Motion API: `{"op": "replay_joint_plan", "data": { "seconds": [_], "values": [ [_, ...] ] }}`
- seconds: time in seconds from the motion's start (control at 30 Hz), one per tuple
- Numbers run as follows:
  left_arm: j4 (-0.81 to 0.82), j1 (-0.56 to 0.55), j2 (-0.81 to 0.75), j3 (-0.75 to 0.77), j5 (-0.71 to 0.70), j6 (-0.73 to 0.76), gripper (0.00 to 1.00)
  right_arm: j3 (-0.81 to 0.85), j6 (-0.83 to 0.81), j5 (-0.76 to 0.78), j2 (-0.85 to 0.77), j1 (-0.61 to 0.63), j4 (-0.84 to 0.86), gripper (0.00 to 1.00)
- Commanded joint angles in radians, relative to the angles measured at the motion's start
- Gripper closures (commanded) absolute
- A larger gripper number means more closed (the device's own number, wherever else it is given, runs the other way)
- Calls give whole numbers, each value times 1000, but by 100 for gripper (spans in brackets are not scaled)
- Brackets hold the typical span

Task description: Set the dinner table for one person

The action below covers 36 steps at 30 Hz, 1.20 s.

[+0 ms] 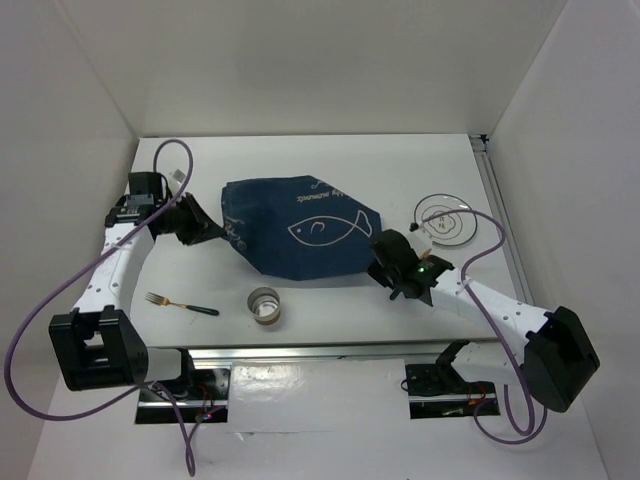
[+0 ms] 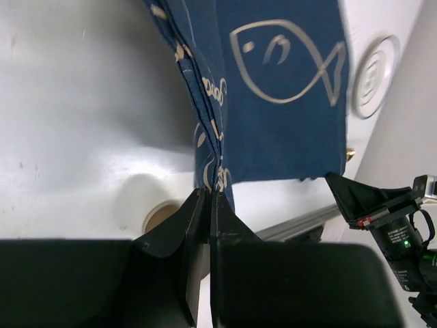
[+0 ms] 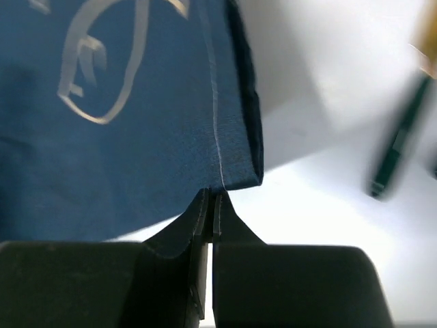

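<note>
Pulling taut could slip the mat (image 1: 300, 232) free, since left gripper (image 2: 210, 195) and right gripper (image 3: 210, 196) pinch only its edges.

Bright, even light; right wrist view blurred at right

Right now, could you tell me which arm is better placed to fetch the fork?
Left, probably: the fork lies on its side, beside that arm. The left claw and right claw both pinch the blue mat, so it must release first.
</note>
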Motion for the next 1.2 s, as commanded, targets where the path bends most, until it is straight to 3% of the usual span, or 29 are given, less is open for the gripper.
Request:
{"op": "replay_joint_plan", "data": {
  "seconds": [0.0,0.03,0.07,0.13,0.17,0.43,0.6,0.77,0.9,1.0,1.17],
  "values": [
    [61,-16,-31,-106,6,-3,100,-78,66,-30,-78,7,-89,100],
    [70,-16,-31,-124,6,-3,100,-94,66,-46,-78,7,-80,98],
    [88,-30,-21,-155,6,-3,100,-119,53,-84,-87,7,-60,88],
    [102,-44,-20,-175,-6,-12,100,-143,78,-115,-88,7,-60,58],
    [102,-56,-20,-175,-18,-12,100,-156,98,-141,-88,7,-60,51],
    [102,-65,-20,-187,-57,-12,100,-308,223,-193,-102,7,83,47],
    [93,-65,-20,-168,-77,-12,100,-289,273,-193,-16,7,115,47],
    [75,-65,-20,-158,-98,-12,100,-235,273,-77,69,-4,146,47],
    [75,-56,-10,-158,-107,-3,100,-172,287,-14,196,-13,137,52],
    [64,-45,10,-132,-95,-3,100,-108,296,23,241,-23,115,98],
    [15,-25,21,-33,-49,40,100,23,151,90,198,-42,52,100]
  ]
}}
